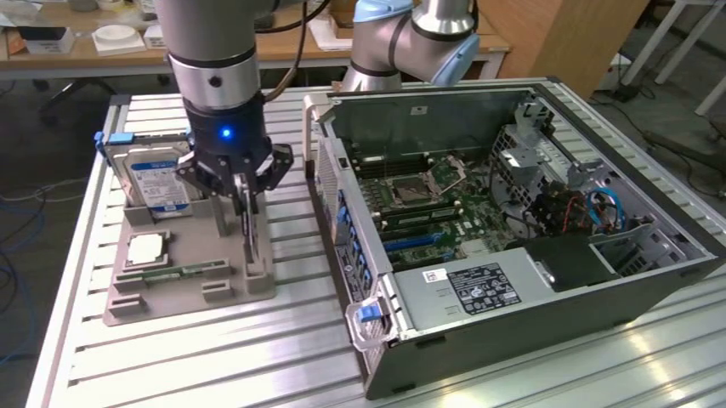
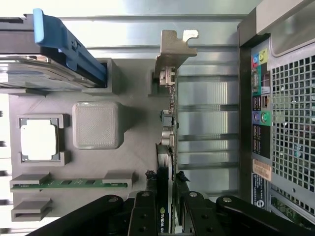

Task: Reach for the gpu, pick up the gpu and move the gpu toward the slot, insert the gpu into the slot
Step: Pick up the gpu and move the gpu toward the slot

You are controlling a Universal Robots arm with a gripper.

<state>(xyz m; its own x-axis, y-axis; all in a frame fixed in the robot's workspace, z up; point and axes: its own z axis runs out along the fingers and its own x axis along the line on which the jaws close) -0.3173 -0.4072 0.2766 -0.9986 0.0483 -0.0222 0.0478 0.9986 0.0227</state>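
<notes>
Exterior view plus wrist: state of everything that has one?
gpu: upright on edge in holder.
gripper: shut on gpu.
PC case: on its side, panel off, open.
hard drive: standing in holder.
CPU: flat in its recess.
memory stick: on edge in holder.

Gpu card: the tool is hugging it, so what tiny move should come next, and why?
Probably lift straight up. The tool looks closed on the gpu, which stands on edge in the grey holder, so going sideways first might jam it.
</notes>
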